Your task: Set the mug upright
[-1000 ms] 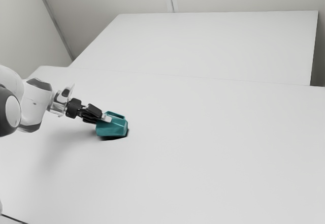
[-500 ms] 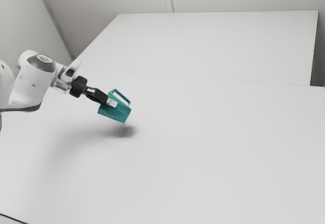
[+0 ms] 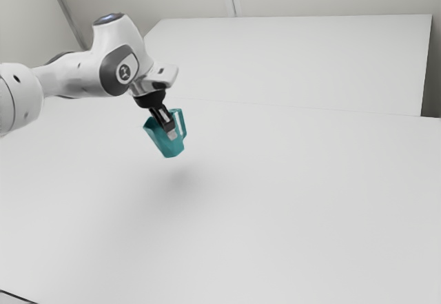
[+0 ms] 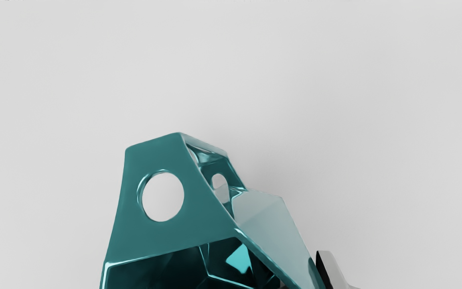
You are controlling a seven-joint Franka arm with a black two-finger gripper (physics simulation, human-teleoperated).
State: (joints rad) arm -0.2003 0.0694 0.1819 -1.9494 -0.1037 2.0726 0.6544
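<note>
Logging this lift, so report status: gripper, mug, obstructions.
Gripper shut on teal faceted mug. Mug aloft above white table, tilted, mouth toward the exterior view's upper left, not yet upright. No obstruction seen.

The arm [image 3: 76, 75] is white and rounded, with a dark grey joint cover [image 3: 109, 73] bearing a round emblem [image 3: 125, 72] and an apparently blue-black cap [image 3: 109, 18] above. The gripper [image 3: 172, 134] is black, its fingertips [image 4: 334, 269] pale grey.
</note>
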